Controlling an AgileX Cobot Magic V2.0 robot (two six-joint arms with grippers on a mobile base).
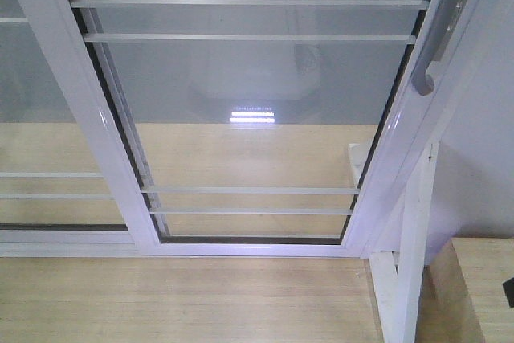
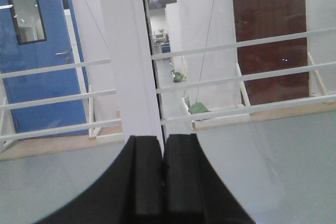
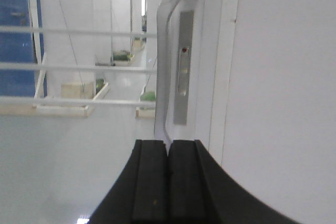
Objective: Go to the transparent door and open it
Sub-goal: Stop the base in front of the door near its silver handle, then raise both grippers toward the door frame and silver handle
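Closest to the lens in each wrist view are black gripper fingers, pressed together with no gap and nothing between them. That goes for both the left gripper (image 2: 163, 142) and the right gripper (image 3: 168, 148).

From the front view I am looking steeply along the transparent door (image 1: 257, 102). It is a tall glass panel in a white frame, crossed by thin white horizontal bars. Its grey handle (image 1: 424, 79) runs along the right-hand edge and ends in a curve, next to a plain white wall (image 1: 490, 134). A second barred glass panel (image 1: 40, 78) stands to its left. A white frame post (image 1: 414, 238) rises from the pale wooden floor (image 1: 185, 303) at lower right.

The right wrist view looks straight at the handle, which rises directly beyond the shut fingertips. I cannot tell whether they touch it. The left wrist view faces a white upright (image 2: 131, 51) between glass panes, with a blue door (image 2: 37, 51) visible through the glass.

I judge the approach to be done, because the rig sits right at the door with the right arm lined up on the handle. The opening itself is not yet done: the handle edge appears to sit against the frame by the wall, with no gap. What is left is to catch the handle and slide the panel aside.
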